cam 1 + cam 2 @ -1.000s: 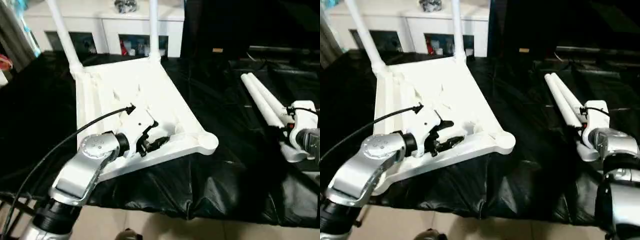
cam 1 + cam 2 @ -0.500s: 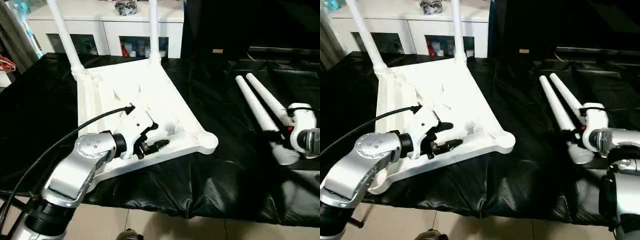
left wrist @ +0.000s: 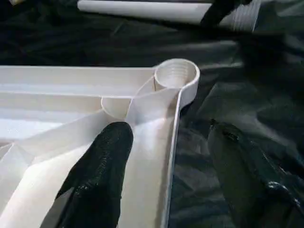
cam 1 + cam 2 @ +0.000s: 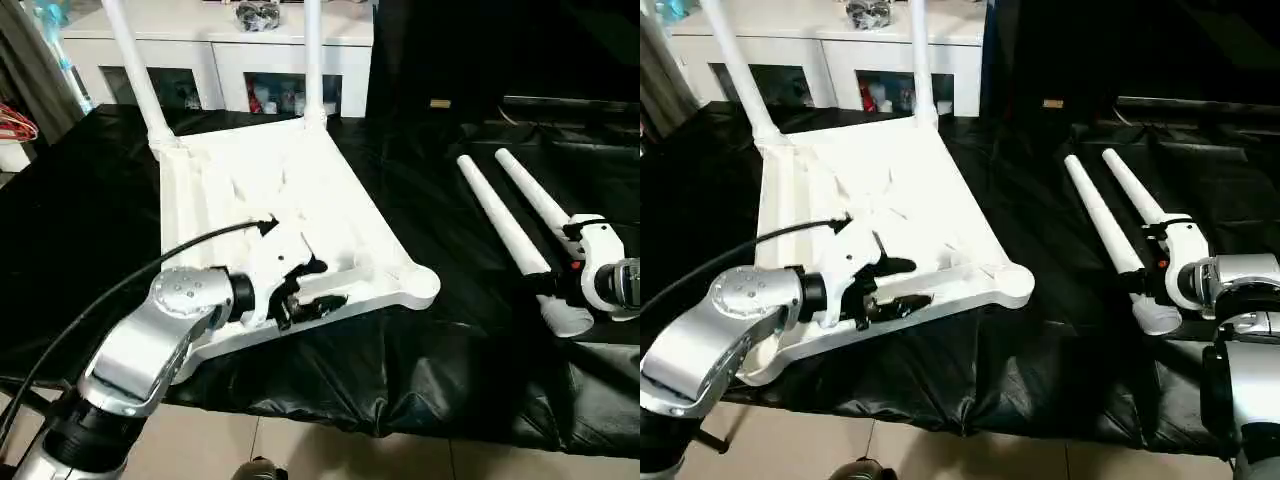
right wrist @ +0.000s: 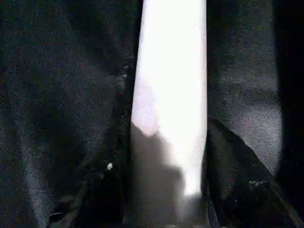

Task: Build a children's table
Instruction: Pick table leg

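The children's table top (image 4: 290,180) lies upside down on black cloth, ribbed underside up. Two white legs (image 4: 135,60) (image 4: 313,60) stand in its far corner sockets. The near right socket (image 4: 415,285) is empty. My left gripper (image 4: 320,285) is open and straddles the top's near rim (image 3: 171,156), one finger (image 3: 102,175) inside the rim and the other out over the cloth. Two loose legs lie on the right. My right gripper (image 4: 550,285) is shut on the nearer leg (image 4: 500,220) at its thick end, which runs between the fingers (image 5: 168,118). The other leg (image 4: 530,190) lies just beyond.
A white cabinet (image 4: 230,60) with glass doors stands behind the table. The black cloth (image 4: 430,350) hangs over the front edge, with pale floor (image 4: 300,450) below. A black cable (image 4: 150,270) loops from my left forearm.
My right gripper's fingers have closed in on the nearer loose leg, and that leg has swung left, away from the other. The left gripper has stayed on the rim. The camera shifted slightly.
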{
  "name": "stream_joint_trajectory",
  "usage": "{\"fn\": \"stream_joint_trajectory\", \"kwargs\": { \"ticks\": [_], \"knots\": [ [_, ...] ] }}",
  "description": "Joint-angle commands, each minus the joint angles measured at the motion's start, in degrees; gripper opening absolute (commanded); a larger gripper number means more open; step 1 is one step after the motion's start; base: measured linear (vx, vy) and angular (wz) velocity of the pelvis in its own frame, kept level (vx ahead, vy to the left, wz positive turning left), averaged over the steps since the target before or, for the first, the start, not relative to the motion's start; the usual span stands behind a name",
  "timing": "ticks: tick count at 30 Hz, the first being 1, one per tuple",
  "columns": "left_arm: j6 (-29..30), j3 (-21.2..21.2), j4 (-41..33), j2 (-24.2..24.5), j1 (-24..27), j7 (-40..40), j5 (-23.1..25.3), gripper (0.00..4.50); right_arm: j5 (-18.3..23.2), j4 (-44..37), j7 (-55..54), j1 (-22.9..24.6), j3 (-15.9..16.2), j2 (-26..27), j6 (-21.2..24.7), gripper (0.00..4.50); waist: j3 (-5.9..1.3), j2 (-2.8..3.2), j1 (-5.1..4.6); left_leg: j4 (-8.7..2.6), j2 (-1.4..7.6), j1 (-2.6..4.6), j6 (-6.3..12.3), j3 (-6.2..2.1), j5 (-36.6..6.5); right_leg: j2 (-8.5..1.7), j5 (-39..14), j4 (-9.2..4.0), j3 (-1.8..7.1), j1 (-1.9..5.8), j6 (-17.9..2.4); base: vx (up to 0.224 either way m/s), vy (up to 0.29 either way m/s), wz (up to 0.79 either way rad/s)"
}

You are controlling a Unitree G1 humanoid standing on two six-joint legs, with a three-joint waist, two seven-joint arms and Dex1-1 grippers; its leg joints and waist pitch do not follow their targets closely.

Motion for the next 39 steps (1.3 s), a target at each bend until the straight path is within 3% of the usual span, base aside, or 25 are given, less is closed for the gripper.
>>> {"fn": "stream_joint_trajectory", "kwargs": {
  "ticks": [1,5,9,10,11,13,15,16,19,24,25,26,27,32,39],
  "knots": [
    [-0.7,1.0,0.9,-0.1,-1.6,0.8,0.0,2.99,1.4,0.6,-0.3,-0.3,-1.5,-0.4,0.0,1.91,-3.76,-1.17,0.07,-3.27,2.49,0.79,1.96,-0.91,-14.0,-4.11,-20.2,-5.29,2.53,2.55,-10.5,0.0,0.0,0.0],
    [-1.7,4.4,6.4,-5.3,-5.0,6.8,-0.1,2.99,8.3,-1.4,2.8,-0.7,-8.1,0.2,-1.3,1.91,-3.91,-1.11,0.15,-3.06,2.35,0.7,2.55,-0.8,-13.2,-3.99,-18.7,-5.35,2.47,2.7,-10.3,0.0,0.0,0.0],
    [-1.0,6.7,10.3,-9.2,-7.4,10.8,-0.8,2.99,13.0,-5.1,6.1,0.5,-11.7,2.6,-1.6,1.9,-4.23,-1.52,0.2,-2.83,2.24,0.31,3.82,-0.78,-10.5,-4.05,-15.8,-4.94,2.35,3.04,-10.6,0.0,0.0,0.0],
    [-1.1,7.2,11.4,-10.4,-8.1,11.6,-1.1,2.99,14.9,-7.3,7.6,1.5,-13.0,3.8,-1.9,1.9,-4.28,-1.76,0.14,-2.83,2.29,0.04,4.4,-0.83,-9.3,-4.08,-15.0,-4.8,2.28,3.16,-10.6,0.0,0.0,0.0],
    [-1.5,8.6,13.7,-13.1,-9.8,14.5,-1.4,2.99,19.3,-15.3,11.1,5.2,-15.1,7.4,-2.7,1.9,-4.27,-2.22,0.33,-2.72,2.18,0.15,5.35,-0.5,-8.3,-3.93,-14.2,-5.01,2.42,3.03,-10.0,0.0,0.0,0.0],
    [-1.7,9.1,14.5,-14.1,-10.4,15.6,-1.5,2.99,20.5,-18.4,12.2,6.6,-15.4,8.6,-2.8,1.9,-4.64,-1.85,0.45,-2.75,2.53,-0.17,6.41,-0.87,-5.9,-4.09,-11.0,-4.29,2.33,3.27,-10.5,0.0,0.0,0.0],
    [-0.9,11.2,16.7,-16.8,-11.9,18.2,-2.6,2.99,23.1,-26.3,13.9,10.1,-14.8,11.3,-0.9,1.9,-4.57,-2.43,0.75,-2.68,2.65,0.29,7.0,-0.58,-5.4,-3.86,-9.4,-4.45,2.48,2.84,-10.9,0.0,0.0,0.0],
    [-0.6,12.5,17.8,-18.5,-12.8,19.4,-3.5,2.99,25.0,-31.6,14.8,12.4,-14.2,13.0,0.4,1.9,-4.9,-2.23,1.02,-2.64,2.91,0.32,7.12,-0.83,-4.5,-4.16,-8.3,-3.96,2.44,2.91,-11.9,0.0,0.0,0.0],
    [1.9,15.9,20.3,-22.7,-14.9,21.2,-7.3,2.99,29.4,-44.1,16.6,17.6,-11.3,16.8,3.6,1.9,-4.76,-2.44,1.74,-2.61,2.99,0.24,7.86,-0.65,-3.5,-4.17,-8.0,-4.11,2.6,2.72,-11.3,0.0,0.0,0.0],
    [5.0,19.5,22.1,-27.0,-17.1,21.8,-12.5,2.99,32.7,-54.6,16.9,21.5,-8.5,20.4,6.6,1.9,-4.36,-2.33,2.35,-3.1,3.11,0.51,5.52,-0.83,-6.9,-4.76,-15.6,-5.17,2.77,2.29,-9.3,0.0,0.0,0.0],
    [6.2,21.6,22.9,-29.1,-18.5,22.4,-15.6,2.99,33.8,-60.2,16.6,23.9,-6.7,21.9,8.5,1.9,-4.18,-2.68,2.4,-3.23,3.03,0.38,4.85,-0.77,-7.3,-4.64,-17.1,-5.43,2.82,2.3,-8.2,0.0,0.0,0.0],
    [6.3,21.8,22.9,-29.2,-18.6,22.4,-15.7,2.99,33.9,-60.5,16.6,24.0,-6.6,21.9,8.6,1.9,-4.25,-2.46,2.87,-3.35,3.28,0.73,4.0,-0.93,-7.7,-4.83,-17.3,-5.41,2.99,2.1,-7.8,0.0,0.0,0.0],
    [7.0,22.9,23.1,-30.2,-19.3,22.7,-17.3,2.99,34.3,-63.2,16.1,25.1,-5.6,22.4,9.6,1.9,-4.3,-2.47,2.81,-3.41,3.22,0.56,3.83,-1.01,-7.8,-4.85,-17.1,-5.38,2.88,2.22,-7.9,0.0,0.0,0.0],
    [8.2,24.2,22.8,-31.7,-20.2,22.6,-19.7,2.99,35.7,-66.6,14.6,26.2,-4.7,23.0,11.5,1.9,-4.08,-3.03,2.66,-3.86,3.29,0.42,2.44,-1.16,-9.0,-4.97,-18.0,-5.7,2.94,2.38,-5.9,0.0,0.0,0.0],
    [8.7,24.5,23.5,-32.0,-20.9,23.8,-20.5,2.99,36.4,-69.6,13.1,26.9,-3.9,23.1,13.1,1.9,-4.17,-3.14,2.6,-4.09,3.39,0.52,1.68,-1.19,-8.7,-4.98,-15.4,-5.55,3.03,2.5,-5.9,0.0,0.0,0.0]
  ]
}}
